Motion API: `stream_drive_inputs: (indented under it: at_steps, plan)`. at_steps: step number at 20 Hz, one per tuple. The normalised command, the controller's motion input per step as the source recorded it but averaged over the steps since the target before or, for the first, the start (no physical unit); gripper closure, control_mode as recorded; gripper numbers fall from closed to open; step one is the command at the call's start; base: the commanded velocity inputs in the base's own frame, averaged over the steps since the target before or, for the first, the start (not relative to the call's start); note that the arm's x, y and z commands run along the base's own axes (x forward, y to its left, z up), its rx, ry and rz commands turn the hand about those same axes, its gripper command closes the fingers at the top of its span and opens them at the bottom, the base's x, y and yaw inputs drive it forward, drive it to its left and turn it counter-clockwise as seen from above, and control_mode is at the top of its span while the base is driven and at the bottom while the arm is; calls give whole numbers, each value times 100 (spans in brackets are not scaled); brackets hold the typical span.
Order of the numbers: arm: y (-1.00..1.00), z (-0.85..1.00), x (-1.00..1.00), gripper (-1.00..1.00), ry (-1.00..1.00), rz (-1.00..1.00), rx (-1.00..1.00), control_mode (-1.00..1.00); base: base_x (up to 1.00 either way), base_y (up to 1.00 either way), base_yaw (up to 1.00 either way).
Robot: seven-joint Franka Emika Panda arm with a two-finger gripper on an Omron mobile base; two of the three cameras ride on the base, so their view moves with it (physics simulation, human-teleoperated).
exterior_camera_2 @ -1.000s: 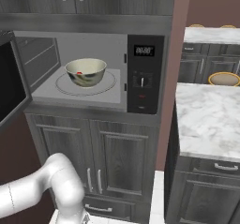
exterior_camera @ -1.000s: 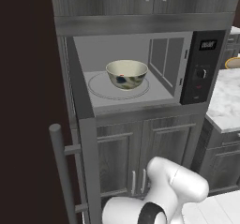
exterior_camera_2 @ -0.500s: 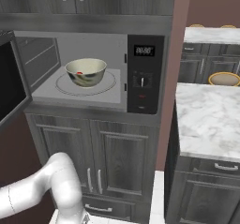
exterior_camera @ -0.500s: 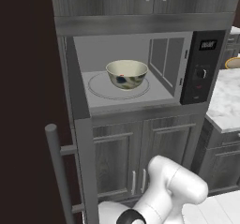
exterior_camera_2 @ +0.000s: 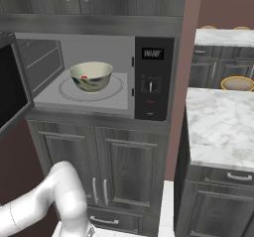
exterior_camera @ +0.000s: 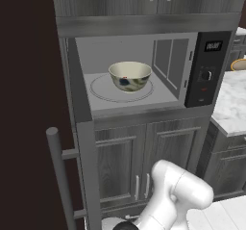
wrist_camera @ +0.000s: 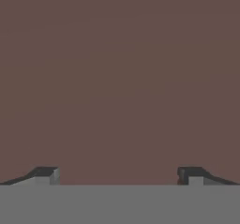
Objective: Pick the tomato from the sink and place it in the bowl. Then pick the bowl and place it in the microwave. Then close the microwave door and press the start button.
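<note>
The microwave (exterior_camera: pixel 205 69) stands open, its dark-glass door (exterior_camera_2: pixel 11 94) swung out to the left and the long grey bar handle (exterior_camera: pixel 60 176) near the arm. The patterned cream bowl (exterior_camera: pixel 130 77) (exterior_camera_2: pixel 91 76) sits on the round turntable inside. A speck of red shows in its outer pattern. My arm bends low in front of the cabinets under the microwave and runs off the bottom of both base views. In the hand view my gripper (wrist_camera: pixel 117 176) is open, fingertips far apart, nothing between them, facing a plain brown surface. The sink is out of view.
Grey panelled cabinet doors (exterior_camera: pixel 139 161) stand under the microwave, close behind my arm. A white marble counter (exterior_camera_2: pixel 223 127) lies to the right with a round wood-rimmed stool seat behind it. A brown wall is on the left.
The lower part of my arm has slid a little to the left and down. The door handle sits slightly further left in the left base view. Bowl unmoved.
</note>
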Motion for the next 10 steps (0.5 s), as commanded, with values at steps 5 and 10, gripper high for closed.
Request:
stream_drive_inputs:
  at_steps: [5,10]
  plan:
    - [-19,0,2,-100,-12,-23,4,-100,0,0,0]
    - [-40,0,-5,-100,-16,-21,8,-100,0,0,0]
